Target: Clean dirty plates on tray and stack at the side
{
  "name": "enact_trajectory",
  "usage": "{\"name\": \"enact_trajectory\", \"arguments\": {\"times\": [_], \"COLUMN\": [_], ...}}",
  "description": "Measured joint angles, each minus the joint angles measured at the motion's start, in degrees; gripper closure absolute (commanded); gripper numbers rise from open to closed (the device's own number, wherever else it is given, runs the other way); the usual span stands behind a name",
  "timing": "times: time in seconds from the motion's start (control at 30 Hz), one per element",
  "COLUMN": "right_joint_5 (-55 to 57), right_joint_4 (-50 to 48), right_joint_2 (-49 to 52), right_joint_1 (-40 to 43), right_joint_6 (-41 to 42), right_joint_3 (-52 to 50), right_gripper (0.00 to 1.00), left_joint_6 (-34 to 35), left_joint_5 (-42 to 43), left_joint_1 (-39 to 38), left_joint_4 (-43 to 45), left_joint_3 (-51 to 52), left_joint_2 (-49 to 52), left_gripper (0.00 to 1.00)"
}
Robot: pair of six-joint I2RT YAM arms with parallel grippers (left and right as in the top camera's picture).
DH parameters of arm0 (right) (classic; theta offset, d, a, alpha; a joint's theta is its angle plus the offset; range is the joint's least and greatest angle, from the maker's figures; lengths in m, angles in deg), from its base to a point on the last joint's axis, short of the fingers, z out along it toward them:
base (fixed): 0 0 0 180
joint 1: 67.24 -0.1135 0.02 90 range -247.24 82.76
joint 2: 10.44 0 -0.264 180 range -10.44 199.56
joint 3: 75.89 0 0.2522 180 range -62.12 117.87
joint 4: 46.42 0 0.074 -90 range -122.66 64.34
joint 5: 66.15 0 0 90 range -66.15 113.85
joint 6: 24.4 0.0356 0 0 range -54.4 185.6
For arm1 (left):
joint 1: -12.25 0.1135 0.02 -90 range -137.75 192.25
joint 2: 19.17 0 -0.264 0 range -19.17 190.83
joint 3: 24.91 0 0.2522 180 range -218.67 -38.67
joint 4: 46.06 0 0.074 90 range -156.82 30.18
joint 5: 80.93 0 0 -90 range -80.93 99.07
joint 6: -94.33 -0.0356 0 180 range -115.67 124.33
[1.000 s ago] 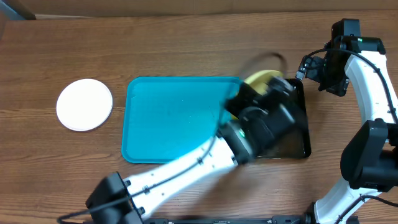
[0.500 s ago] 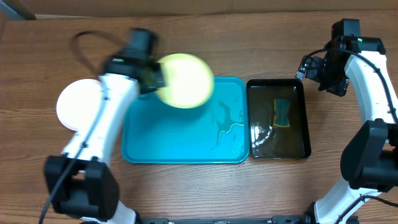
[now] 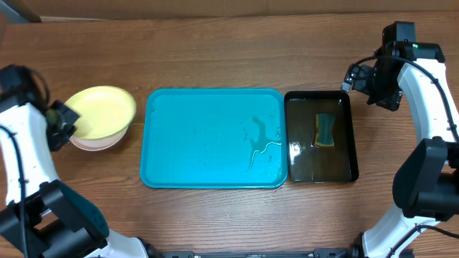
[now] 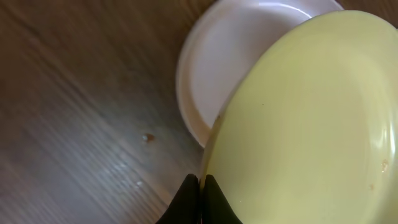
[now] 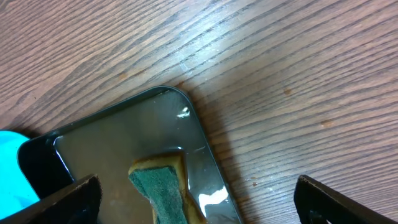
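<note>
Over white plate [image 4: 230,56], pale yellow plate [image 4: 311,124].

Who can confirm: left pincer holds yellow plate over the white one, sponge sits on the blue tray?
Wrong on the sponge: it sits in the black tray, not the blue tray, per the overhead view. The left pincer does hold the yellow plate over the white plate.

Tray [image 3: 193,143] mid-table [image 3: 215,50]. Narrow tray [image 3: 337,161] just right of it, long sides alongside (whether they touch, cannot tell). Sponge [image 3: 325,130] in narrow tray, in its back half. Left of tray, apart from it: top plate [image 3: 102,112] tilted over bottom plate [image 3: 97,143], covering most of it.
</note>
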Motion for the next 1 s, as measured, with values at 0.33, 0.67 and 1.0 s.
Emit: {"name": "enact_trajectory", "arguments": {"times": [0.33, 0.67, 1.0], "right_joint_5": [0.0, 0.0, 0.0], "right_joint_4": [0.0, 0.0, 0.0], "right_joint_2": [0.0, 0.0, 0.0], "right_joint_1": [0.0, 0.0, 0.0], "right_joint_6": [0.0, 0.0, 0.0], "right_joint_3": [0.0, 0.0, 0.0], "right_gripper": [0.00, 0.00, 0.00], "left_joint_6": [0.3, 0.2, -2.8], "left_joint_5": [-4.1, -4.0, 5.2], "left_joint_1": [3.0, 3.0, 3.0], "left_joint_4": [7.8, 14.0, 16.1], "left_joint_3": [5.3, 10.1, 10.1], "left_joint_2": [-0.1, -0.1, -0.1], "left_gripper": [0.96, 0.78, 0.34]}}
